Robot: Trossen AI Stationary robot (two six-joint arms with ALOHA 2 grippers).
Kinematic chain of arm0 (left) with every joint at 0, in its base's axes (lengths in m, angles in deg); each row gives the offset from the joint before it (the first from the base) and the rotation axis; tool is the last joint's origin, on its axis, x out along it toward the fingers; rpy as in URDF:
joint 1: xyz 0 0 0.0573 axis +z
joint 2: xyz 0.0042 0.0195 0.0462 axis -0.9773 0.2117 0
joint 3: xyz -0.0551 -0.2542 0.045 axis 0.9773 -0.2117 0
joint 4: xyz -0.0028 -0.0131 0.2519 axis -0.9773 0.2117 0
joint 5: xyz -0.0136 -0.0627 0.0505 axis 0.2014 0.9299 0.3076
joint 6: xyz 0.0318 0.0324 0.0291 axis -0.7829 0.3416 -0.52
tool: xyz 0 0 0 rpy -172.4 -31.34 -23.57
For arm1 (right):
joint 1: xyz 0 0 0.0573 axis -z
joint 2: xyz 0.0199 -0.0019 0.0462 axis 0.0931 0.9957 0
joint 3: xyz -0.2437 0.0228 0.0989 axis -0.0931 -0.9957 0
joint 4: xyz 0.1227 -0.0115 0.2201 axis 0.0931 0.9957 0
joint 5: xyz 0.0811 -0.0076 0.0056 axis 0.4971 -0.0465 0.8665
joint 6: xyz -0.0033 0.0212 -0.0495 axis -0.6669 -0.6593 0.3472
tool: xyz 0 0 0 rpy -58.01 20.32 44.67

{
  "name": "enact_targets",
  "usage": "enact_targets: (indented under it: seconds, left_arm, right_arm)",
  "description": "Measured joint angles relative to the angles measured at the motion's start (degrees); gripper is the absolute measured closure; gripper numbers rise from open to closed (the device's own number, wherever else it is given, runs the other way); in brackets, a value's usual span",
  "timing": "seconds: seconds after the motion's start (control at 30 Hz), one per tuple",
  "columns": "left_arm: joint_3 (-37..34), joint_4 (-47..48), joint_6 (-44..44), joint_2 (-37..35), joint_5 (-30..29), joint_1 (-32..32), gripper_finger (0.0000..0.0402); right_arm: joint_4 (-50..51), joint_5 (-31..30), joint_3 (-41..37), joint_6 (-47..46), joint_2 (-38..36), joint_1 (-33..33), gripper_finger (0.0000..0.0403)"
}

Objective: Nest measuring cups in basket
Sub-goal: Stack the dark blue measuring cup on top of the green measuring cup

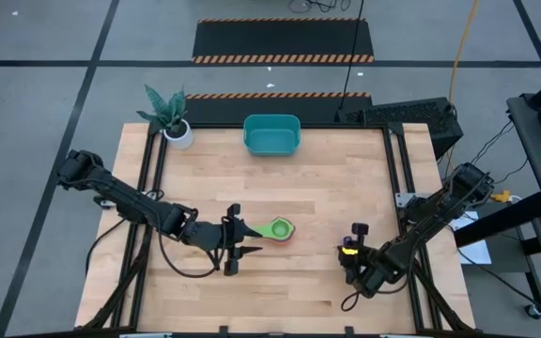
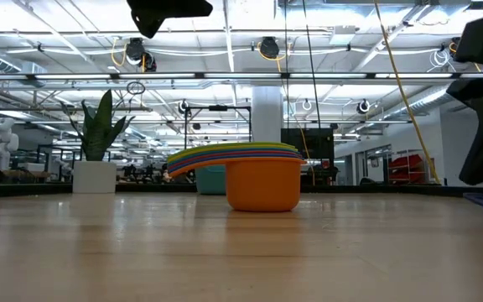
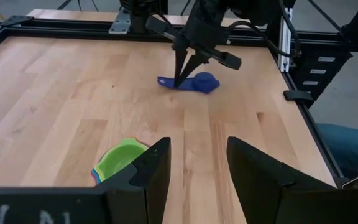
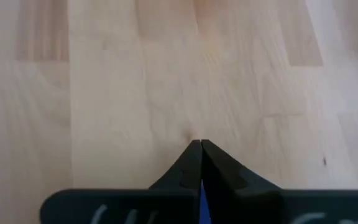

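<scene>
One nested stack [image 1: 281, 228] of cups is seen near the table's centre, green on top, its handles pointing toward nine o'clock, long axis running nine to three. One blue cup [image 3: 199, 83] lies apart at about four o'clock, its handle pinched by the right gripper [image 3: 180, 79], whose fingers are pressed together on it. The left gripper [image 1: 237, 241] is held spread well above the stack's handles. One teal basket [image 1: 271, 134] sits at twelve o'clock.
</scene>
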Motion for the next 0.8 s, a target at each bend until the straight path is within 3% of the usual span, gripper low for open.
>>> enact_targets:
  seconds: [0.23,0.43,0.67,0.8]
  left_arm:
    - [0.00,-0.12,0.03,0.01,0.01,0.00,0.0243]
    - [0.00,-0.19,0.04,0.02,0.00,0.00,0.0243]
    - [0.00,-0.21,0.14,0.02,0.00,0.07,0.0243]
    - [0.00,-0.23,1.11,0.02,0.00,0.07,0.0243]
  right_arm:
    - [3.03,0.09,0.60,-3.19,-0.05,0.00,0.0403]
    - [15.72,4.79,5.73,-12.83,-0.24,0.37,0.0403]
    - [20.18,22.63,9.73,-19.27,-0.33,-2.07,0.0403]
    - [17.62,23.42,8.22,-23.69,-0.33,-3.46,0.0403]
